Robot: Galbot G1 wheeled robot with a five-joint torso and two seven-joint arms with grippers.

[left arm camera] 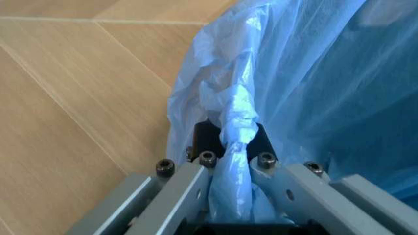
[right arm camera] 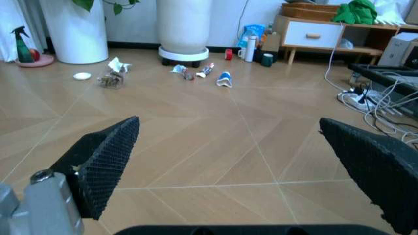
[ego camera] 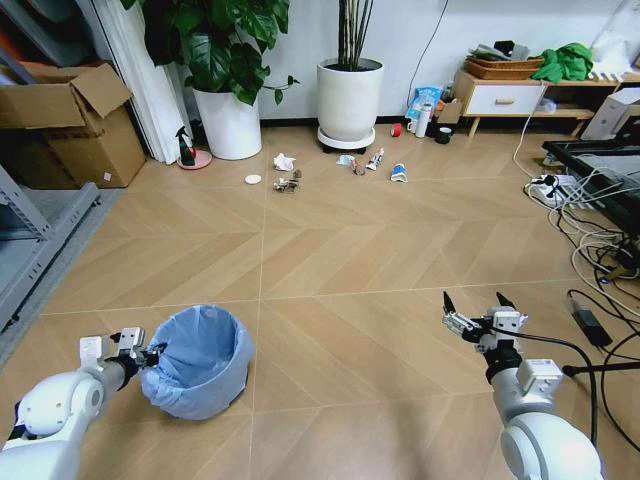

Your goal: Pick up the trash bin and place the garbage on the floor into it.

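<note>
The garbage (ego camera: pixel 340 168) by the far pots is small but can be told apart.

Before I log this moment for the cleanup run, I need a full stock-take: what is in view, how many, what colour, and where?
trash bin: one, lined with a light blue bag, near left on the floor.
garbage: about seven small pieces, white, red and blue-white, scattered far ahead before the pots.
plant pots: two, white, by the far wall.
spray bottle: one, dark, on a pink dish left of the pots.
cardboard box: one, brown, far left.
low cabinet: one, wood and white, far right; green cloth on top.
cables: several, white and black, on the right.
left gripper: shut on the bin's bag rim.
right gripper: open, above bare floor at near right.
</note>
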